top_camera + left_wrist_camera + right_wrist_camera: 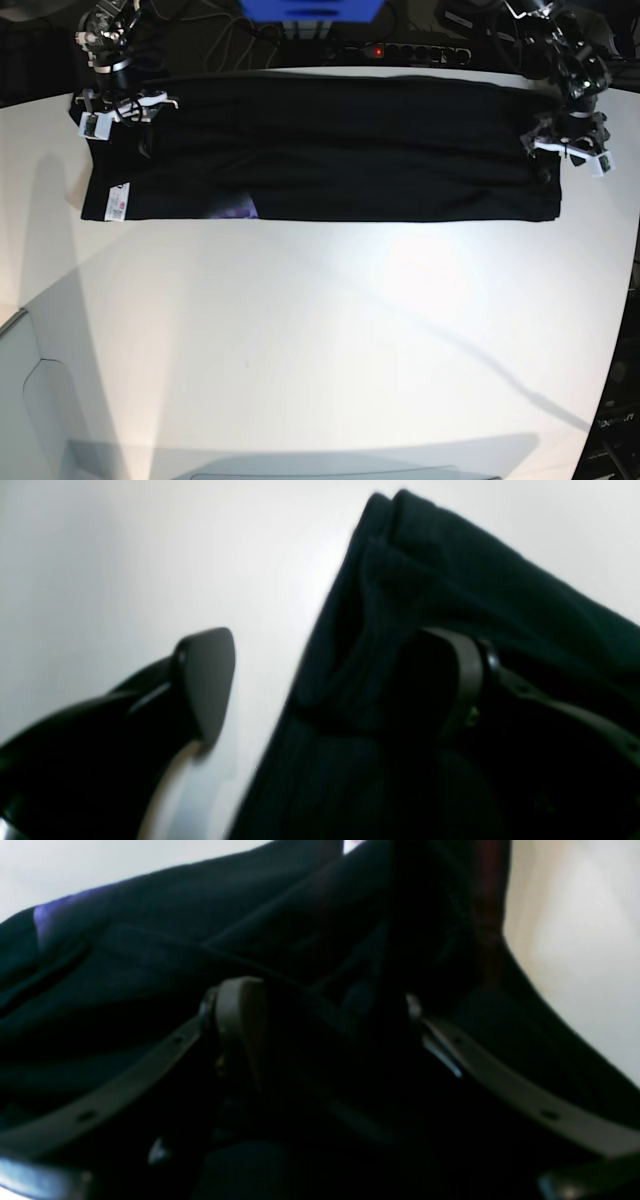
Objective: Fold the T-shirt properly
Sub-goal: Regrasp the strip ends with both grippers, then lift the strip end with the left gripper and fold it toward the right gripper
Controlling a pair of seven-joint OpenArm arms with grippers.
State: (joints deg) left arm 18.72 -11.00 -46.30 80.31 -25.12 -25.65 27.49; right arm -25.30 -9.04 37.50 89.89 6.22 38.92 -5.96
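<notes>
White worktop, black T-shirt folded into a long band along its far edge.
Left hand gapes wide at one end, one finger on cloth; right hand has cloth bunched between its fingers at the other end.

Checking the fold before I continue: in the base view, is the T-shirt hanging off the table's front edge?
No, the T-shirt lies as a long flat band across the far part of the white table, well away from its near edge.
</notes>
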